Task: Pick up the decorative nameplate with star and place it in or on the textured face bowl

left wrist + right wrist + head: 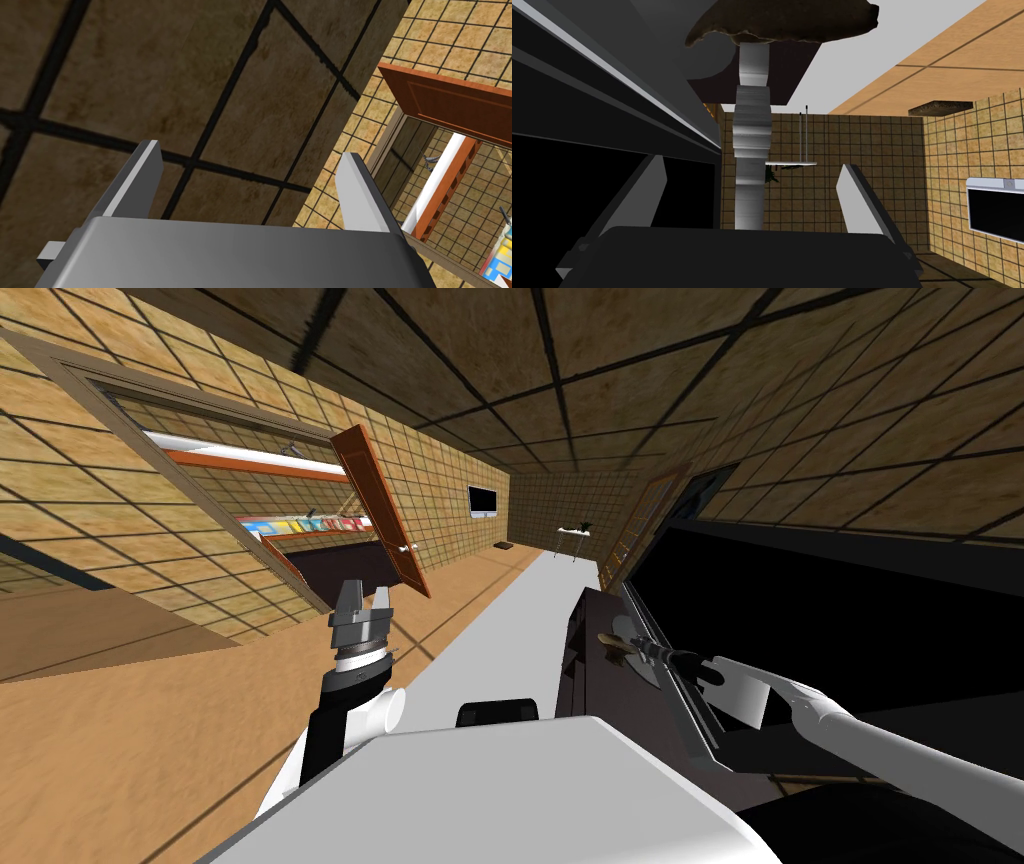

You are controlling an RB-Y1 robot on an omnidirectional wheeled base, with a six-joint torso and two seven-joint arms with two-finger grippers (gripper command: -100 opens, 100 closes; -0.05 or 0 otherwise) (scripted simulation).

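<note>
Where the tiled corridor (440,488) runs ahead, an orange-brown floor (150,738) carries a pale grey strip (520,618) down its middle. A red-brown door (385,503) stands open on the left wall. On the right a dark brown cabinet (590,668) stands before a black area (850,618).

The right arm reaches forward over the cabinet's top, and the right gripper (650,650) lies level at the small things there. Its fingers stand apart. The left arm is bent upward beside the chest, and the left gripper (365,596) points up with its blades likewise spread (250,150).

Between the right gripper's (753,162) fingers, touching neither, runs a grey stepped bar ending in a rough brown lump. This is probably the nameplate (752,125), though its shape is hard to read. It rests on the cabinet's top (610,641).
</note>
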